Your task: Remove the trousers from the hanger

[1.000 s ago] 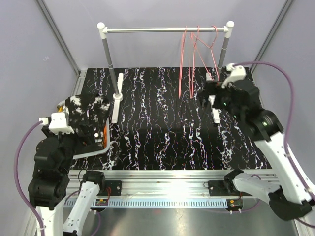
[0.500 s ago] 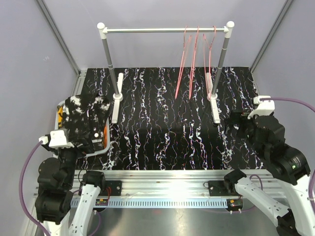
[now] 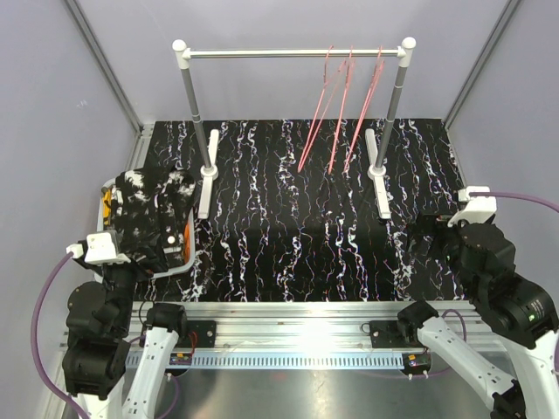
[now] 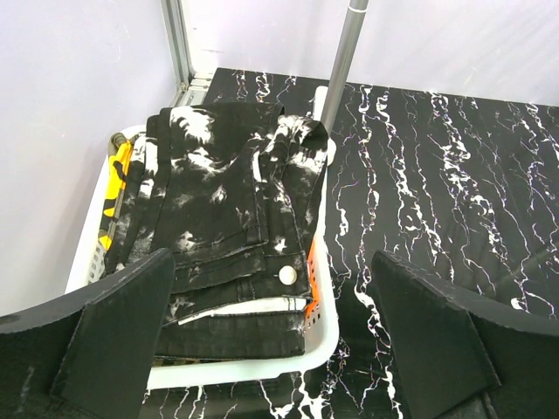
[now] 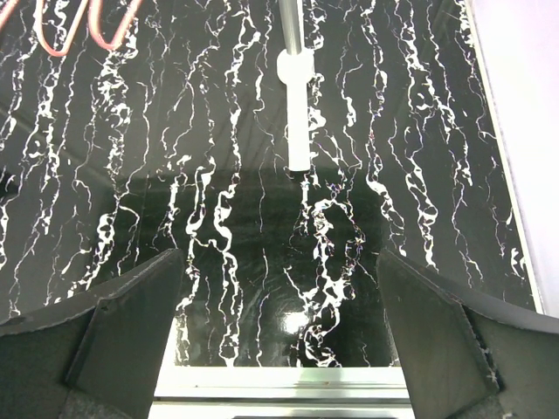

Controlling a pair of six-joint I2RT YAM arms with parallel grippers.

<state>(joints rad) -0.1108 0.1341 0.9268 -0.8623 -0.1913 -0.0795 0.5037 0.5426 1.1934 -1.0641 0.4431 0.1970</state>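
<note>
The black trousers with white speckles (image 3: 148, 205) lie folded on top of a pile in a white basket (image 3: 157, 272) at the left; they also show in the left wrist view (image 4: 218, 218). Under them an orange garment (image 4: 310, 271) shows through the basket wall, and a yellow-orange patch of the olive one (image 4: 116, 183) shows at the left edge. Three pink hangers (image 3: 336, 113) hang bare and tilted on the rail. My left gripper (image 4: 271, 262) is open and empty above the basket's near edge. My right gripper (image 5: 279, 257) is open and empty over the table's near right part.
The clothes rack has a rail (image 3: 288, 53), a left post (image 3: 196, 113) and a right post (image 3: 393, 96) on white feet (image 5: 297, 105). The hanger bottoms (image 5: 52, 39) show in the right wrist view. Grey walls close in both sides.
My right arm has drawn back from the hangers to the near right. My left arm has barely moved. The bare hangers have swung leftward.
</note>
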